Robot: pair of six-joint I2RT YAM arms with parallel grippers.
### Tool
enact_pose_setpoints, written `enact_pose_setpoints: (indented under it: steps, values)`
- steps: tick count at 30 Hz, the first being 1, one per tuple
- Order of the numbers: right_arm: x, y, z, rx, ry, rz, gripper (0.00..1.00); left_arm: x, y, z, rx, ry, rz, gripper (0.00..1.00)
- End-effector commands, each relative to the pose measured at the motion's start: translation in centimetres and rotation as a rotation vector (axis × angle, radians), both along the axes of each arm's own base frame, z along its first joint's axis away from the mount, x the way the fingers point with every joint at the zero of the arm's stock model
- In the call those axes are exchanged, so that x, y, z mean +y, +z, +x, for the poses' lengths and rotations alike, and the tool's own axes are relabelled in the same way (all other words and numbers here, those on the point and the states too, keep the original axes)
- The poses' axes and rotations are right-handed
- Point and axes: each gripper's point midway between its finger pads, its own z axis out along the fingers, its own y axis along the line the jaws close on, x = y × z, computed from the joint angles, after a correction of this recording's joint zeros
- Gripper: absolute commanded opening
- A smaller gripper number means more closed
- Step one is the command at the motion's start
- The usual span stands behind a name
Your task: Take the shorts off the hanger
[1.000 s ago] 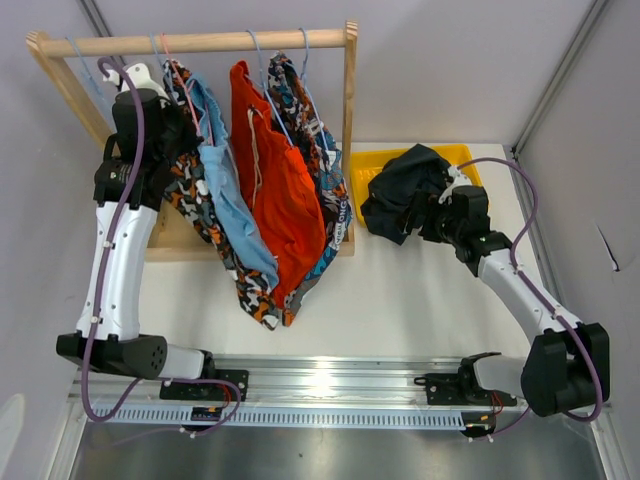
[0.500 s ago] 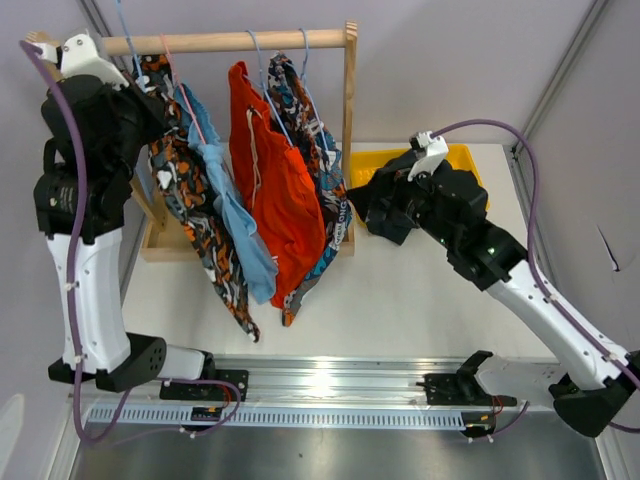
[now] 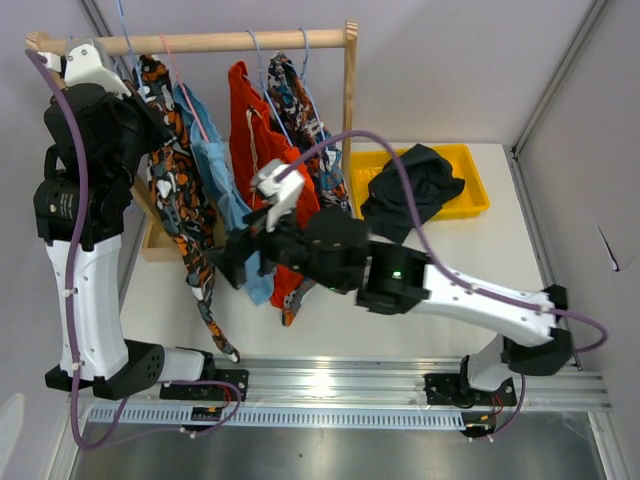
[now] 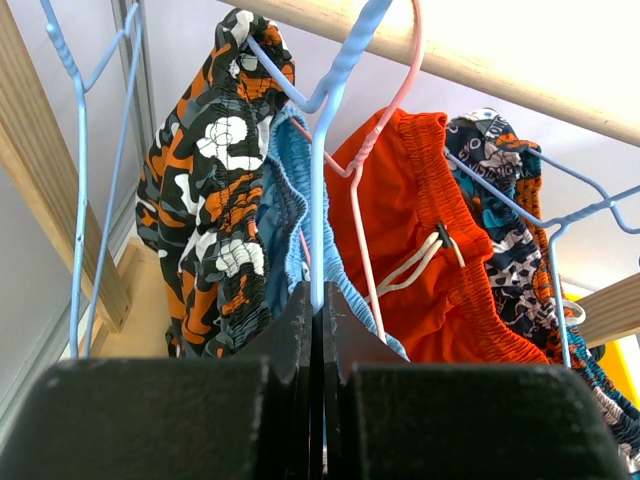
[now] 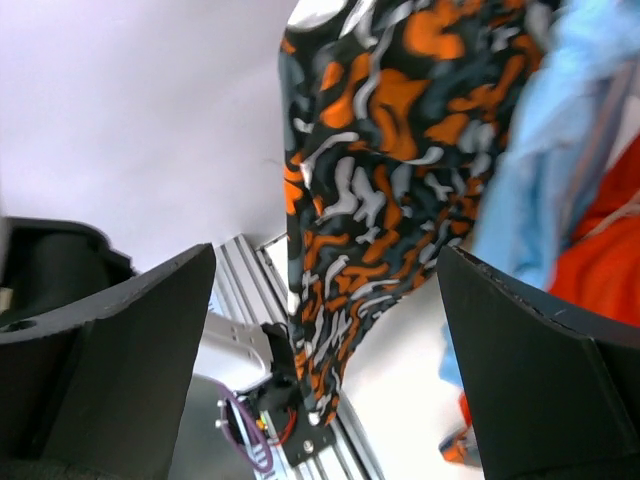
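My left gripper (image 3: 150, 115) is raised by the wooden rail (image 3: 220, 42) and shut on the wire of a blue hanger (image 4: 318, 200). The orange-grey-white camouflage shorts (image 3: 182, 205) hang from that hanger and show in the left wrist view (image 4: 215, 200). Light blue shorts (image 3: 215, 170), orange drawstring shorts (image 3: 258, 140) and blue-orange-white print shorts (image 3: 300, 110) hang beside them. My right gripper (image 3: 232, 268) is open, and the camouflage shorts (image 5: 380, 190) hang just beyond its jaws (image 5: 325, 300). Dark navy shorts (image 3: 410, 190) lie in the yellow tray (image 3: 478, 190).
The rack's right wooden post (image 3: 350, 120) stands next to the tray. The rack's base (image 3: 160, 245) sits at the left. The metal rail (image 3: 330, 385) carrying the arm bases runs along the near edge. The right arm (image 3: 450, 295) stretches across the table's middle.
The right arm left the navy shorts in the tray and swung left to the camouflage shorts, jaws open. The left arm rose with the hanger, swinging the camouflage shorts out from the others.
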Motion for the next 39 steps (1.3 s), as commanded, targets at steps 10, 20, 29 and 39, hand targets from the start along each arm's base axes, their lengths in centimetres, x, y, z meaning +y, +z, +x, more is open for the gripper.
enact_pose_setpoints:
  steps: [10,20,29,39]
  values:
    - [9.5,-1.9,1.3,-0.002,-0.001,-0.004,0.99,-0.6,2.5,-2.9,-0.108,-0.056,-0.016,0.00]
    - [11.9,-4.6,2.2,0.038,-0.026,-0.030,0.00,-0.6,2.6,-3.7,-0.121,-0.060,-0.018,0.00]
    - [8.1,-15.2,-6.2,0.128,-0.037,-0.227,0.00,1.3,3.2,-3.7,-0.137,0.033,0.028,0.00]
    - [7.8,-18.0,-8.1,0.175,-0.053,-0.232,0.00,1.7,2.1,-3.4,-0.107,0.053,0.053,0.00]
